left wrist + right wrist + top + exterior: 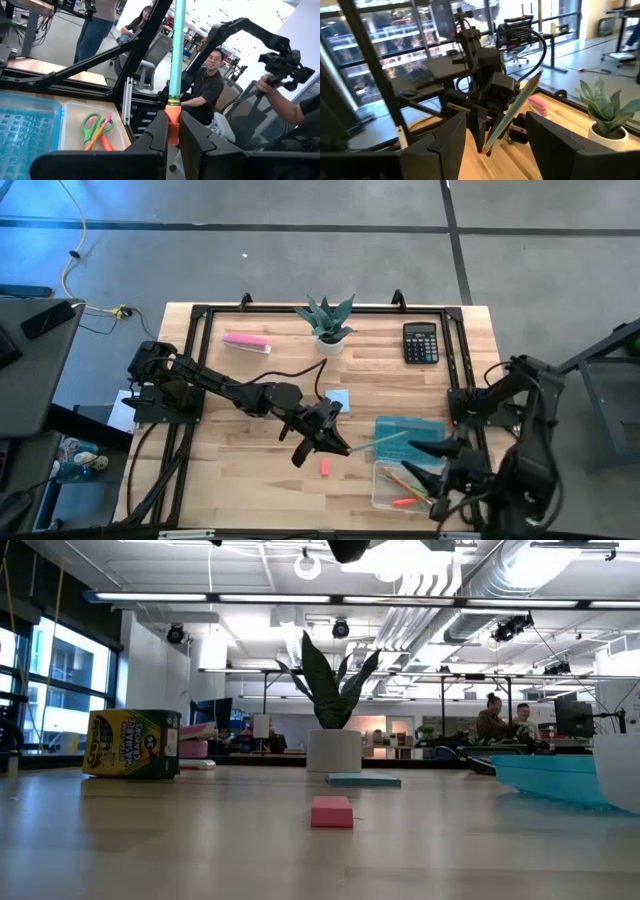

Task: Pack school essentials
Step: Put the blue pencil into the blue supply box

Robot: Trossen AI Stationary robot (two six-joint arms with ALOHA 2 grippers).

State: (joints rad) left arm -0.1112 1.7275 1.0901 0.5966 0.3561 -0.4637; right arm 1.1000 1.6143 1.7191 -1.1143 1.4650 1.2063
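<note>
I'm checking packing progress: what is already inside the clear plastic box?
In the clear plastic box, green-handled scissors and orange-red pens are visible. The right end effector hangs over part of the box, so anything beneath it cannot be seen.

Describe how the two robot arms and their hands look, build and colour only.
Both arms are black, made of jointed segments, each ending in a two-fingered hand. The left hand sits on a slim arm with a dark cable looping over it. Its fingers are dark and taper to a point. The right hand has pointed black fingers on a bulkier wrist. No markings are visible.
</note>
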